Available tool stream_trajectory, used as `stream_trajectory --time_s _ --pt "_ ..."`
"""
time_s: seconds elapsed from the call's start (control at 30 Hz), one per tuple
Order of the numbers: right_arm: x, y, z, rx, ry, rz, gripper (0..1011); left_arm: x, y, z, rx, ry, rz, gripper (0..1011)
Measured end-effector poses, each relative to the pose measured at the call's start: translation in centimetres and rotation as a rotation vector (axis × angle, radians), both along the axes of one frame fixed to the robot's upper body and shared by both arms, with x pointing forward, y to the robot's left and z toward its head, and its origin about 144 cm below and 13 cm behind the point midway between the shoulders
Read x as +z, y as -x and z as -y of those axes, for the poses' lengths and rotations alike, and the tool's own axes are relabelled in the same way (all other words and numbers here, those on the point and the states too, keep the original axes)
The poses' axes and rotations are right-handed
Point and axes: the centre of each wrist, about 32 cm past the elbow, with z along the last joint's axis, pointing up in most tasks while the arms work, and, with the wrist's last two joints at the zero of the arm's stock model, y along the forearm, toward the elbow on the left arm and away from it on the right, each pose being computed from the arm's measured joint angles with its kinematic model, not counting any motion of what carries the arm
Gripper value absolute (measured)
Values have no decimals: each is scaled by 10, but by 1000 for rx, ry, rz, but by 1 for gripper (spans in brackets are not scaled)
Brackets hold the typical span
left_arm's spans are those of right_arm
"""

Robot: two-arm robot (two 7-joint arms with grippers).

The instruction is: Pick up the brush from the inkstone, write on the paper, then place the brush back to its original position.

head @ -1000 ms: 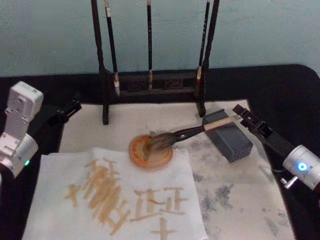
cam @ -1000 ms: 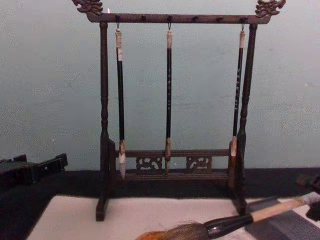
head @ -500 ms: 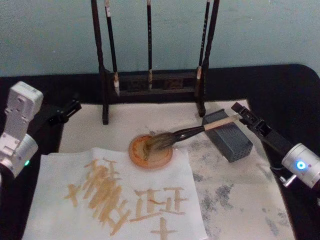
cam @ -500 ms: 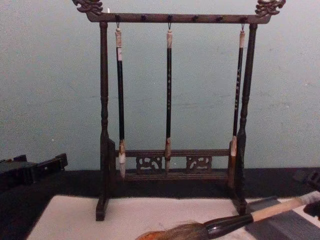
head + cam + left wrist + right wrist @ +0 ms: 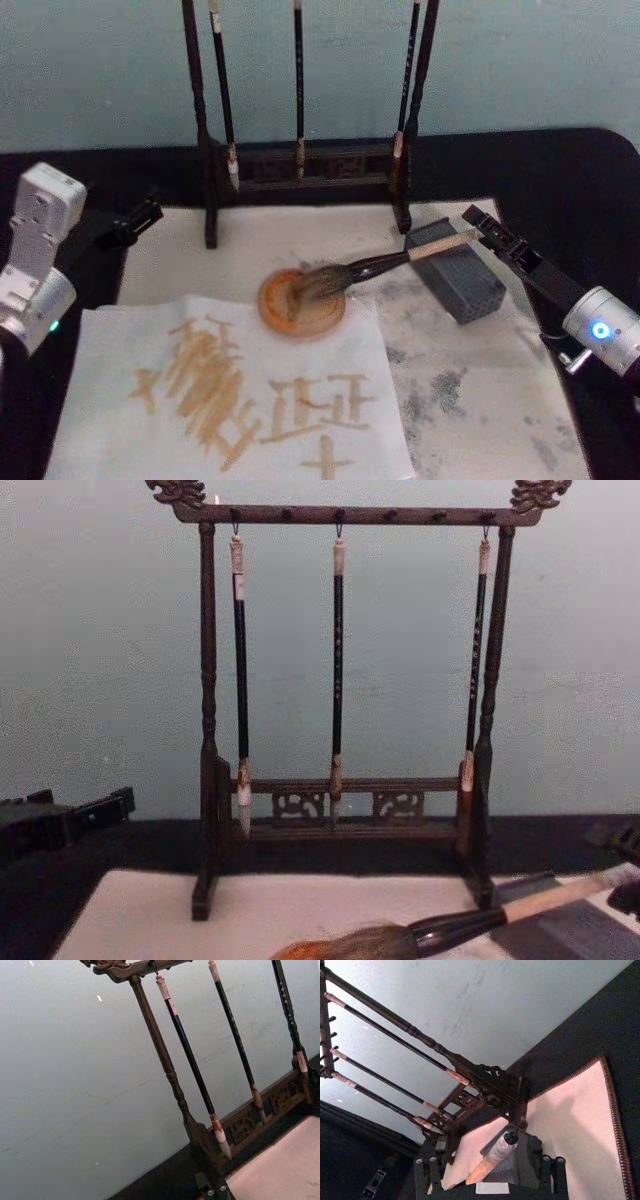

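while the brush rests on the inkstone, its handle end sits inside the spread right claw.

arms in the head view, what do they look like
Left arm: boxy white housing, rounded pale grey joint with a small green light, black left gripper. Right arm: rounded silver-white wrist with a glowing blue light, long slim black right gripper.
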Motion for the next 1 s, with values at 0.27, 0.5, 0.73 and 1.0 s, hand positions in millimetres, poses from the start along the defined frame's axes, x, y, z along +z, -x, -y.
stream_trajectory --time_s 0.27,0.5,0.73,1.0 --pt "0 0 0 -1 0 -1 1008 0 0 0 0 0 0 1002" --pt "0 0 0 -2 -1 -2 1003 0 0 0 0 0 0 1002" --pt "0 0 0 -1 -2 -2 824 0 0 0 0 0 0 1002" --pt "0 0 0 -1 -2 -2 592 0 0 0 0 0 0 1002"
